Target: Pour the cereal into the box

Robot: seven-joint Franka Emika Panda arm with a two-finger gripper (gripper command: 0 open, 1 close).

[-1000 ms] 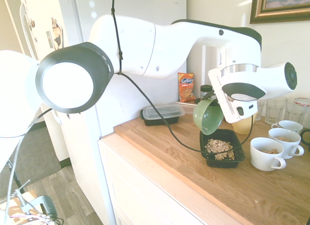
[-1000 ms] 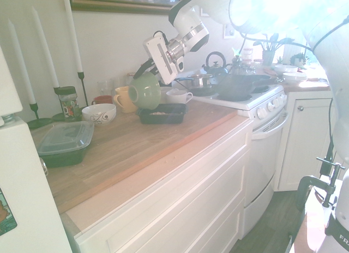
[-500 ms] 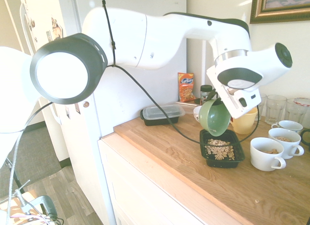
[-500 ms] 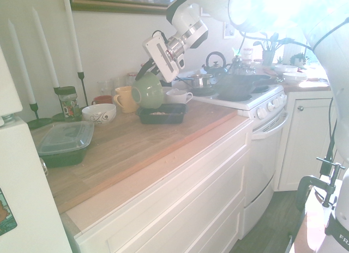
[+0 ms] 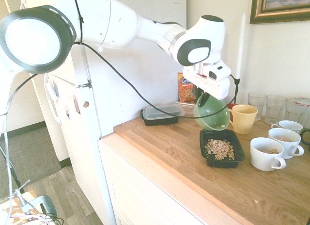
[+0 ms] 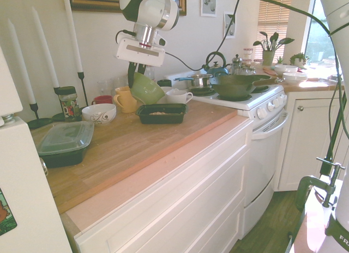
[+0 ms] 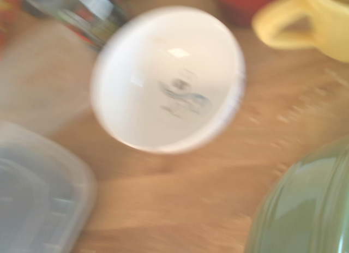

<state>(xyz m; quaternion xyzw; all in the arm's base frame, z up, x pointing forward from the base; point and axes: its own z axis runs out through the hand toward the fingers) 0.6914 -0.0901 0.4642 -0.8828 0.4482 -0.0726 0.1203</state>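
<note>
The cereal [image 5: 219, 148] lies as a pale tan heap inside the box [image 5: 207, 137], a shallow black tray on the wooden counter. From the other side the box [image 6: 161, 113] shows as a dark rim with a little cereal visible. My gripper [image 5: 204, 97] [image 6: 134, 74] is shut on the rim of a green bowl [image 5: 212, 113] [image 6: 146, 88]. The bowl hangs clearly tilted just above and behind the box's far end. The green bowl [image 7: 305, 209] fills a corner of the blurred wrist view; its inside is hidden.
A yellow mug [image 5: 243, 118], white cups [image 5: 265, 153] and glasses [image 5: 275, 107] stand beside the box. A lidded dark container [image 5: 162, 113] and an orange snack packet [image 5: 186, 87] sit toward the fridge. A white bowl [image 6: 98, 113] [image 7: 166, 81], jar [image 6: 68, 100] and candles line the wall; the stove [image 6: 240, 97] adjoins.
The wrist has swung round, turning the green bowl from tipped over the box partly back toward upright and carrying it toward the wall. The cereal stays in the box.
</note>
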